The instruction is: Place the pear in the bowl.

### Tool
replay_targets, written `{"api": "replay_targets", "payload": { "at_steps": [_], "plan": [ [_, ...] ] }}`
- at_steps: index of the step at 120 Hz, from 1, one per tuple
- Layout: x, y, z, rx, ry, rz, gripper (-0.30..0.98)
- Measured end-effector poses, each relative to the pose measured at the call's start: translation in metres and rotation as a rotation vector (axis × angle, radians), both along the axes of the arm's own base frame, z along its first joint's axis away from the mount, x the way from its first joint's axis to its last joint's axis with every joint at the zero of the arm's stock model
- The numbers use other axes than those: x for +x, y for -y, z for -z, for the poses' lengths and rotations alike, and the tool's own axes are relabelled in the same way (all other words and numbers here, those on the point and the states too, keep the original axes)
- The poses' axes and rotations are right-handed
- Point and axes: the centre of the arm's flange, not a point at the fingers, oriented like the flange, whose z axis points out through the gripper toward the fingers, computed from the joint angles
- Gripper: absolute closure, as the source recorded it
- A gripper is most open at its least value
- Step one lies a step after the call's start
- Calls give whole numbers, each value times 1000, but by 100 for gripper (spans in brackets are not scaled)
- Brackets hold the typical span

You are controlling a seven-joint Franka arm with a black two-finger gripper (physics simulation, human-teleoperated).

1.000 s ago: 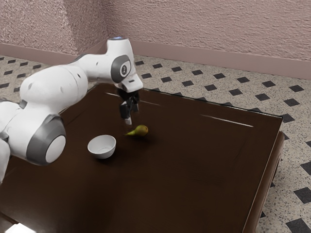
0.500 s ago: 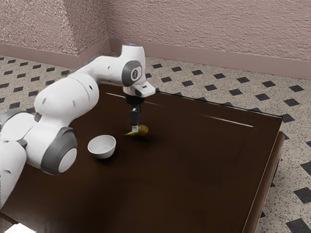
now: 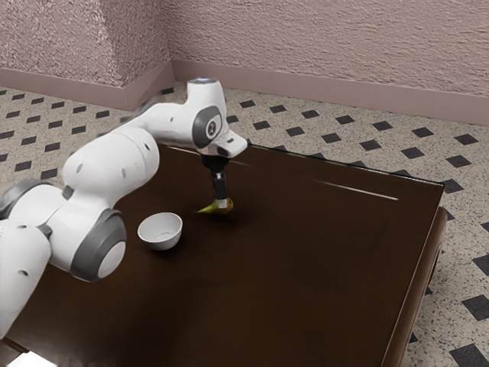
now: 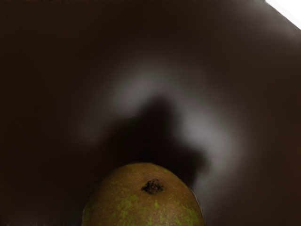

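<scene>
The black gripper is down at the pear in the exterior view, its tip overlapping the pear's thick end; whether it is open or shut is not clear there. The yellow-green pear lies on its side on the table, its narrow end toward the exterior view's left. In the wrist view the pear's rounded end, with a dark blossom scar, is close beneath the hand. A white bowl stands upright, a short way from the pear toward the exterior view's left.
The dark brown table bears both things, with its raised edge along the far side. A white patch shows at a corner of the wrist view; I cannot tell what it is.
My hand has moved toward the exterior view's right and come down to the pear, then shifted along to its thick end. Bowl and pear look unmoved.
</scene>
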Motion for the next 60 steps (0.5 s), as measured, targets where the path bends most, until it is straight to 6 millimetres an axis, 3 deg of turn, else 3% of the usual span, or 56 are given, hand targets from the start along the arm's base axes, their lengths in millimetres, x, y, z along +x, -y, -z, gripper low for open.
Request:
{"api": "replay_targets", "payload": {
  "at_steps": [23, 60],
  "plan": [
    [3, 0, 19, -4, 10, -33, 0],
    [2, -6, 34, 3, 9, -75, 0]
  ]
}}
